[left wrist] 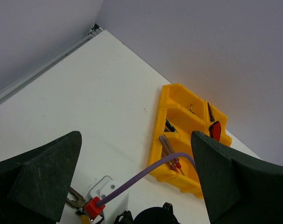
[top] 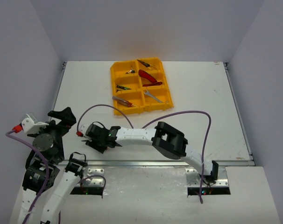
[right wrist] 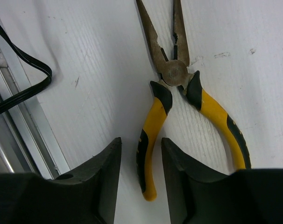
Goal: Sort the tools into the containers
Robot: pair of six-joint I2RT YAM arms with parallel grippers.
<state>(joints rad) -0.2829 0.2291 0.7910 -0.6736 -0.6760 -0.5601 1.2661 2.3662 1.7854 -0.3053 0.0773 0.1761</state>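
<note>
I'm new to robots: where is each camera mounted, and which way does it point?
Top external: fixed above and behind, looking down on the white table, the yellow-orange plastic organiser tray, left arm and right arm.
Left wrist: on the left arm, facing across the table to the tray; its open left claw frames the view.
Right wrist: on the right arm, facing down at yellow-black-handled pliers; the right claw straddles one handle.
Shared: top and left wrist both show the tray.
</note>
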